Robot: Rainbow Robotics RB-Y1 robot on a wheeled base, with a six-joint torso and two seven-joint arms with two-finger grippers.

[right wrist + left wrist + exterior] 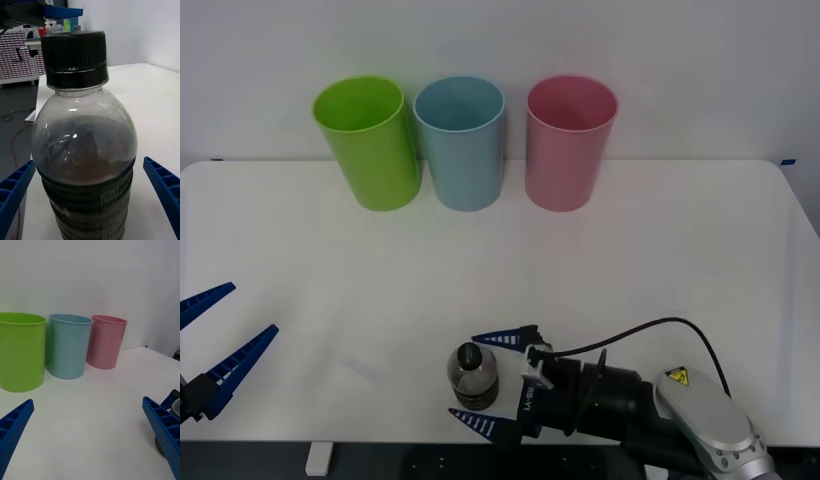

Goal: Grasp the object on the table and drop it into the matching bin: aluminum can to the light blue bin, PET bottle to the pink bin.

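The PET bottle (473, 375) stands at the bench's (660, 250) near edge. The pink bin (569, 143) stands at the far edge, right of the light blue bin (462, 143).

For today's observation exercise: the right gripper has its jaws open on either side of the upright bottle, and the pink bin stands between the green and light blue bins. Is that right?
One detail is wrong. In the front view the light blue bin stands in the middle; the pink bin is at the row's right end, the green bin at its left. The right gripper does have its jaws open around the upright bottle.

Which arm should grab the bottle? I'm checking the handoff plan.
Right. The right gripper is open with its fingers either side of the bottle; the left gripper sits open at the table's left edge.
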